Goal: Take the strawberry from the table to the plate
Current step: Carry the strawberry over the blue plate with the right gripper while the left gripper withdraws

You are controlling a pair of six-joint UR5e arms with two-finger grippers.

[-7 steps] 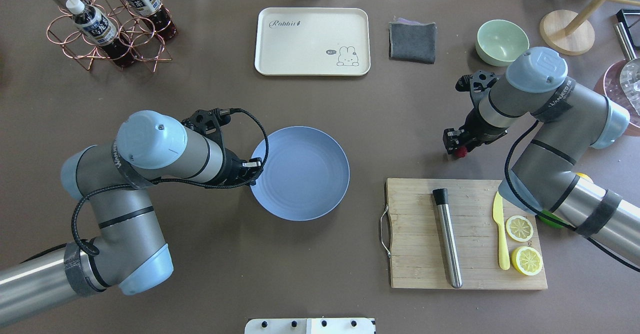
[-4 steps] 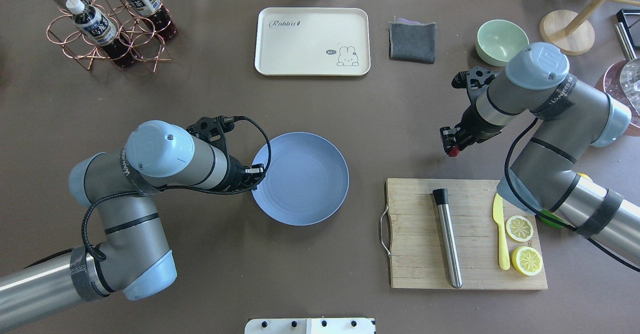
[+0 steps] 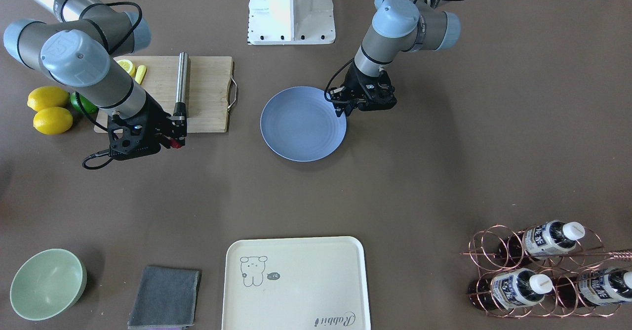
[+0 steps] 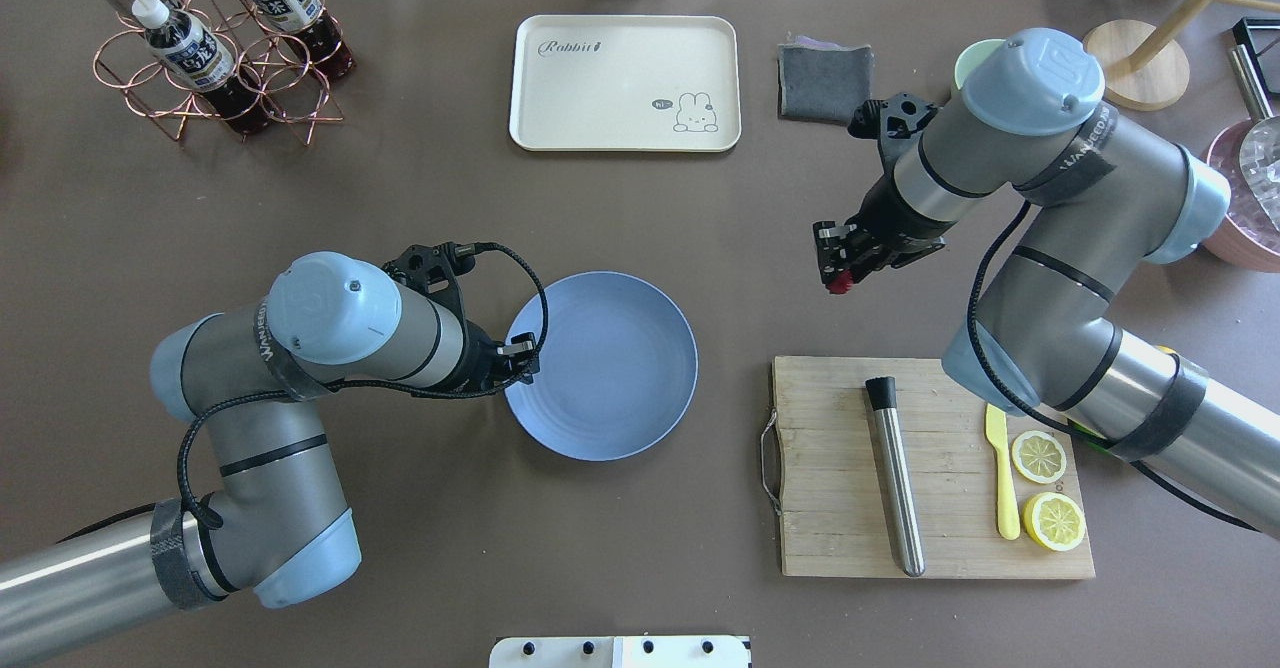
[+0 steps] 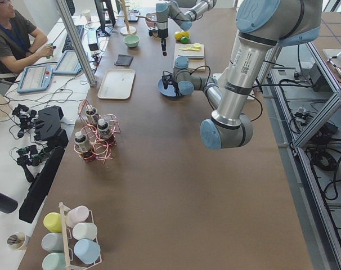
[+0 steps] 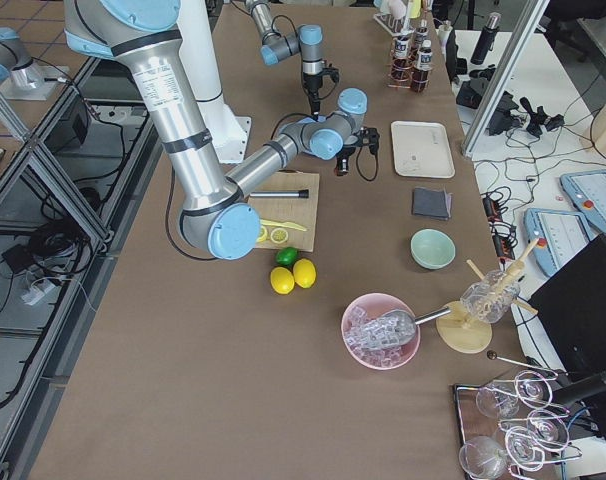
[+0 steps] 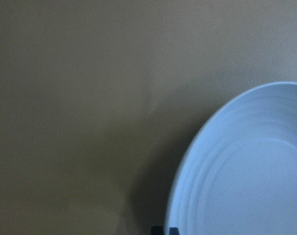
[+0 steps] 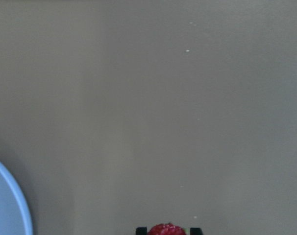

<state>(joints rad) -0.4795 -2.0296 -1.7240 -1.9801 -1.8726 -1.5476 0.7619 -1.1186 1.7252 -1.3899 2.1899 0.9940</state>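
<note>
The small red strawberry (image 4: 838,284) hangs above the table (image 4: 420,198), and my right gripper (image 4: 834,276) is shut on it. It sits to the right of the plate, just beyond the cutting board's far edge. The right wrist view shows the strawberry (image 8: 166,229) between the fingertips, with the plate's rim (image 8: 11,205) at lower left. The pale blue plate (image 4: 620,368) lies mid-table with nothing on it. My left gripper (image 4: 524,358) is opening at its left rim. From the front, the strawberry (image 3: 175,144) is left of the plate (image 3: 301,122).
A wooden cutting board (image 4: 840,488) at the right carries a metal rod (image 4: 895,478), a yellow knife (image 4: 1001,468) and lemon halves (image 4: 1040,456). Whole lemons (image 3: 49,108) and a lime (image 3: 84,103) lie beside it. Cream tray (image 4: 625,83), grey cloth (image 4: 825,83), green bowl (image 3: 47,283) and bottle rack (image 4: 210,48) line the far side.
My right gripper has carried the strawberry leftward and away from the robot, toward the plate's side. The left gripper has drawn the plate slightly nearer the robot.
</note>
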